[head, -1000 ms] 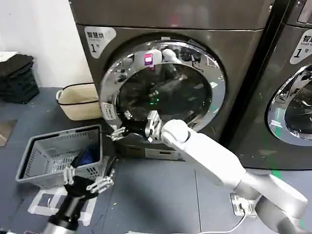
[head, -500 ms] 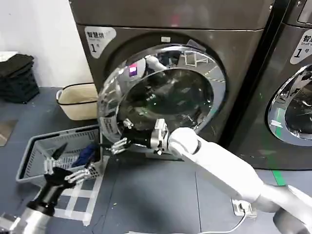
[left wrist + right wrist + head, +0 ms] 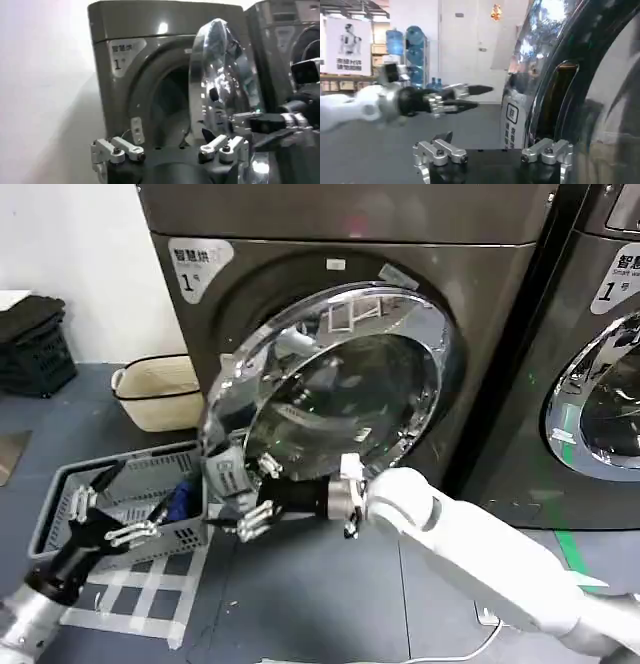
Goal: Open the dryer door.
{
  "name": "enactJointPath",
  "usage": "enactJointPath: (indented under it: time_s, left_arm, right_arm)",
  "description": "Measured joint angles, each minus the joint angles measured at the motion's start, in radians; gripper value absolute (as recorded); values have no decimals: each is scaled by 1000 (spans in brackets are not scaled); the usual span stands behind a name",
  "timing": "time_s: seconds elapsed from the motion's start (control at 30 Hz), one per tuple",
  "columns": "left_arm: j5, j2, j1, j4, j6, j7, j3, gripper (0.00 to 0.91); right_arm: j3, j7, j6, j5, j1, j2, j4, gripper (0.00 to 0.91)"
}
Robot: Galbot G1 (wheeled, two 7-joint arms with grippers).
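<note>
**Door partly swung, mid-pull**

I am in the middle of the opening step. My right jaws [image 3: 250, 509] sit at the lower free edge of the dryer door [image 3: 340, 384], low on its chrome rim, with the door just above and behind my fingertips. The door already stands off the dark grey machine marked "1" [image 3: 195, 269]: in my left wrist view it shows nearly edge-on [image 3: 215, 90], with the dark drum opening [image 3: 167, 112] bare beside it. My right jaws are spread, the fingers splayed apart; from the right wrist view the rim [image 3: 570, 85] runs close alongside one finger [image 3: 547, 150], and I cannot tell whether I am hooked on the edge or only resting against it.

My left jaws [image 3: 100, 519] hover open and empty over the grey laundry basket [image 3: 60, 484], well away from the door, idle.

I judge the task about half done. The next move calls for carrying the rim farther outward along its arc about the hinge, keeping contact with the slick chrome so it does not slip off, and steering clear of the basket standing close below.
</note>
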Motion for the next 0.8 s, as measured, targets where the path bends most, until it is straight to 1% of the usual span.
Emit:
enactJointPath:
  time_s: [0.2,0.43,0.63,0.8]
  left_arm:
    - [-49,62,-41,51,9,-6,31,907]
    - [-41,146,-96,107,14,-14,80,907]
    - [1,234,-170,154,16,-1,185,907]
    - [21,303,-246,177,20,19,310,907]
  right_arm:
    - [32,-44,1,0,-42,-53,56,907]
    - [101,-84,10,-13,-127,-132,133,907]
    - [208,-94,22,-29,-245,-198,195,907]
    - [373,-93,33,-36,-401,-252,246,907]
